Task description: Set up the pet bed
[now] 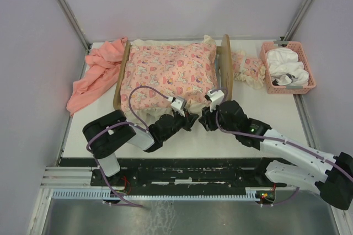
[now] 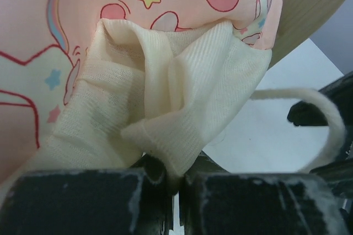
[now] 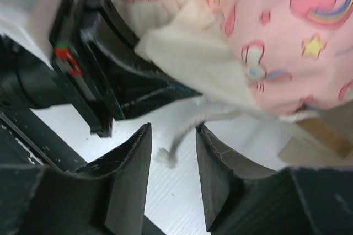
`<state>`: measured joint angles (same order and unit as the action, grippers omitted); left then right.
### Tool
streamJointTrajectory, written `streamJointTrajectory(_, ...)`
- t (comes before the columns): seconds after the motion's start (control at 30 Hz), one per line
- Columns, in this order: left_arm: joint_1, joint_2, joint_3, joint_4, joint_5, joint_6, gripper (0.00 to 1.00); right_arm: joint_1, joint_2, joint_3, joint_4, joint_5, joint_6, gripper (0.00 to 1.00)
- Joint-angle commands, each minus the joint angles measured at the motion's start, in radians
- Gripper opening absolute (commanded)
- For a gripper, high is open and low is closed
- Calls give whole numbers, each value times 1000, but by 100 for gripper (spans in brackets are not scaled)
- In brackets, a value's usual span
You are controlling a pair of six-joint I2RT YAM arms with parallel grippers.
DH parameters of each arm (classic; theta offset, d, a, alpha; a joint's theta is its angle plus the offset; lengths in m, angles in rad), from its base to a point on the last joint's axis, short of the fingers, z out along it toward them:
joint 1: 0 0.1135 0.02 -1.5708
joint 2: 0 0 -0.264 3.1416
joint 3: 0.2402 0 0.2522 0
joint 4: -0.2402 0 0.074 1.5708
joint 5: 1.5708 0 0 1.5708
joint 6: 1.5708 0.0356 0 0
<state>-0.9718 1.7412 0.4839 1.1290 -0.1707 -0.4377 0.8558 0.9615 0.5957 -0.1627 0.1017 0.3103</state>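
Observation:
The pet bed (image 1: 225, 64) has a light-wood frame and lies across the back of the table, covered by a pink cartoon-print cushion (image 1: 165, 72). At the cushion's near edge my left gripper (image 1: 186, 119) (image 2: 177, 182) is shut on a cream fabric corner (image 2: 182, 130) of the cushion. My right gripper (image 1: 206, 117) (image 3: 171, 152) is just to its right, open. A cream cord (image 3: 182, 135) hangs loose between its fingers, and neither finger grips it. The same cord (image 2: 326, 115) loops to the right in the left wrist view. Bed wood (image 3: 325, 135) shows at the right.
A salmon-pink cloth (image 1: 96, 75) lies bunched at the bed's left. A small printed pillow (image 1: 249, 69) lies right of the bed. Beyond it, a pink basket (image 1: 302, 87) holds white cloth. Grey walls enclose the table on three sides.

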Motion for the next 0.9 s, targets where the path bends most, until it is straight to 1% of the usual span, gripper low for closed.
streamJointTrajectory(0.0, 4, -17, -13, 77, 12, -34, 3, 3, 68, 99, -118, -9, -60, 44)
streamJointTrajectory(0.07, 5, -19, -18, 80, 10, -32, 3, 3, 68, 49, -48, -96, 23, 40)
streamJointTrajectory(0.13, 5, -21, -21, 84, 10, -31, 3, 3, 48, -33, 65, -151, 123, 40)
streamJointTrajectory(0.2, 5, -22, -21, 84, 15, -29, 3, 3, 9, -130, 176, -158, 239, 41)
streamJointTrajectory(0.27, 5, -20, -19, 85, 18, -25, 3, 3, -37, -219, 274, -157, 321, 43)
streamJointTrajectory(0.3, 5, -21, -19, 84, 21, -22, 3, 3, -61, -240, 277, -144, 332, 43)
streamJointTrajectory(0.37, 5, -22, -20, 85, 17, -21, 3, 3, -116, -225, 198, -104, 286, 46)
streamJointTrajectory(0.47, 4, -21, -21, 90, 20, -22, 3, 3, -160, -117, 36, -65, 82, 48)
streamJointTrajectory(0.57, 5, -19, -26, 105, 23, -28, 3, 4, -124, -4, -68, -64, -204, 50)
streamJointTrajectory(0.63, 5, -20, -29, 111, 26, -31, 3, 5, -81, 49, -104, -66, -383, 50)
streamJointTrajectory(0.7, 4, -21, -31, 114, 30, -34, 3, 6, -45, 78, -109, -73, -538, 51)
streamJointTrajectory(0.77, 5, -22, -35, 119, 30, -38, 3, 8, -26, 84, -84, -111, -678, 52)
streamJointTrajectory(0.87, 5, -18, -40, 129, 34, -43, 3, 9, -37, 7, 35, -204, -966, 54)
